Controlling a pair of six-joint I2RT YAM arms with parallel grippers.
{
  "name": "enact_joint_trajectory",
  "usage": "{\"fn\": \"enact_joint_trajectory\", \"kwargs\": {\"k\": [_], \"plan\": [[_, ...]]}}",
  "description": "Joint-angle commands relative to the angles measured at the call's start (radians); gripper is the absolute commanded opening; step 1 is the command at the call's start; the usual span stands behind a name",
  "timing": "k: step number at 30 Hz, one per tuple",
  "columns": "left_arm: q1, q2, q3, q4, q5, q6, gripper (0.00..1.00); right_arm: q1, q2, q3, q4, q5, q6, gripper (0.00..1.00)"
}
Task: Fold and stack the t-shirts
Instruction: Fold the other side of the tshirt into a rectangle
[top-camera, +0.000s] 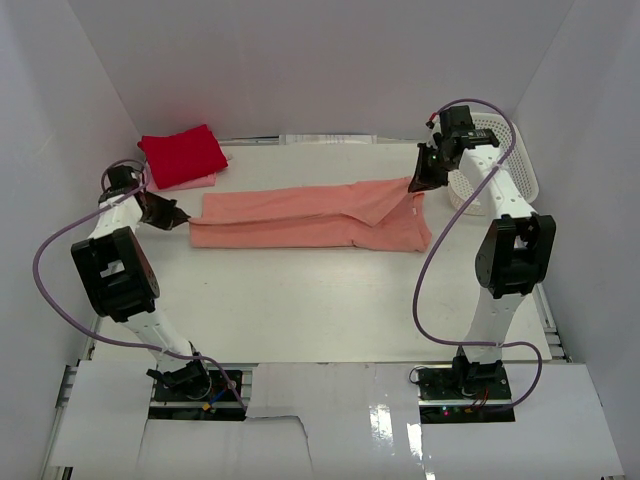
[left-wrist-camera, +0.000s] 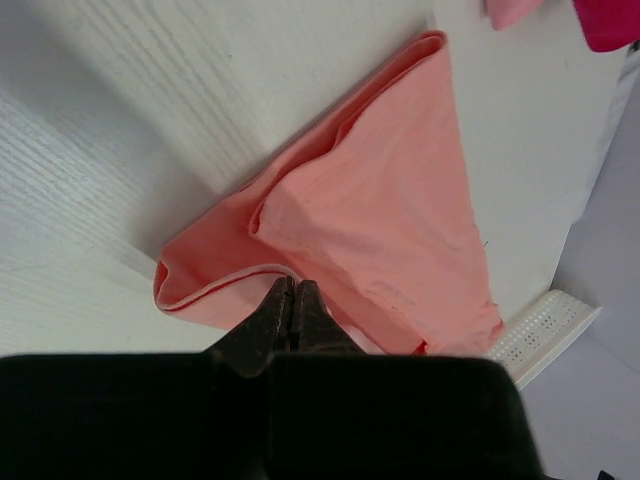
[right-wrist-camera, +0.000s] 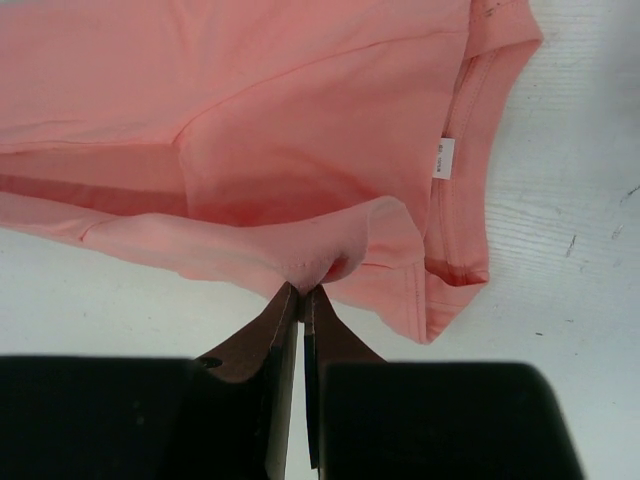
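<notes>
The salmon-pink t-shirt (top-camera: 300, 218) lies long across the desk (top-camera: 300, 300) mid-frame, the left gripper (top-camera: 186, 217) with jaws clenched on its left hem, the right gripper (top-camera: 413, 186) with jaws pinching a fold at its right end. Limp and light, it likely wants gripping by corners.

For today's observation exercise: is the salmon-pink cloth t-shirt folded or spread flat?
Folded: the salmon-pink cloth t-shirt lies as a narrow strip, layers doubled.
</notes>
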Motion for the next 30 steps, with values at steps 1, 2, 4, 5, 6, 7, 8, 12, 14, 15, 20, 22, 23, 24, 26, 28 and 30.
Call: {"fn": "enact_joint_trajectory", "kwargs": {"k": [1,2,4,5,6,7,8,12,14,15,20,22,23,24,26,28,30], "plan": [[0.002,0.004,0.063,-0.001,0.007,0.002,0.0,-0.014,-0.005,0.042,0.0,-0.004,0.007,0.08],[0.002,0.005,0.068,-0.002,0.01,0.0,0.0,-0.016,-0.009,0.044,0.002,-0.009,0.007,0.08],[0.001,0.01,0.088,-0.005,0.017,0.0,0.0,-0.016,-0.017,0.045,-0.003,-0.021,0.01,0.08],[0.001,0.011,0.094,-0.007,0.018,0.0,0.0,-0.016,-0.021,0.047,-0.004,-0.023,0.013,0.08],[0.001,0.013,0.102,-0.01,0.02,0.002,0.0,-0.016,-0.026,0.047,-0.006,-0.026,0.016,0.08],[-0.001,0.016,0.112,-0.01,0.021,0.0,0.0,-0.016,-0.037,0.045,-0.007,-0.032,0.016,0.08],[-0.001,0.016,0.117,-0.01,0.021,0.0,0.0,-0.016,-0.04,0.042,-0.009,-0.034,0.019,0.08],[-0.013,0.03,0.137,-0.012,0.021,-0.002,0.0,-0.016,-0.032,0.068,-0.012,-0.021,0.02,0.08],[-0.021,0.043,0.146,-0.011,0.021,-0.002,0.0,-0.016,-0.002,0.09,-0.029,-0.027,0.019,0.08],[-0.025,0.048,0.154,-0.013,0.02,-0.002,0.0,-0.016,0.009,0.108,-0.03,-0.03,0.019,0.08],[-0.035,0.065,0.169,-0.013,-0.006,-0.002,0.0,-0.016,0.072,0.151,-0.03,-0.032,0.022,0.08],[-0.038,0.073,0.183,-0.013,-0.008,0.0,0.0,-0.016,0.101,0.175,-0.031,-0.03,0.024,0.08],[-0.041,0.082,0.188,-0.016,-0.008,0.0,0.0,-0.016,0.112,0.183,-0.032,-0.033,0.022,0.08],[-0.044,0.086,0.194,-0.016,-0.006,0.0,0.0,-0.016,0.127,0.186,-0.029,-0.037,0.024,0.08],[-0.048,0.1,0.2,-0.016,-0.005,0.0,0.0,-0.016,0.143,0.192,-0.02,-0.041,0.025,0.08],[-0.05,0.105,0.203,-0.016,-0.008,0.0,0.0,-0.016,0.163,0.197,-0.014,-0.047,0.025,0.08],[-0.053,0.109,0.206,-0.016,-0.012,0.0,0.0,-0.014,0.178,0.203,-0.012,-0.043,0.025,0.08]]}}
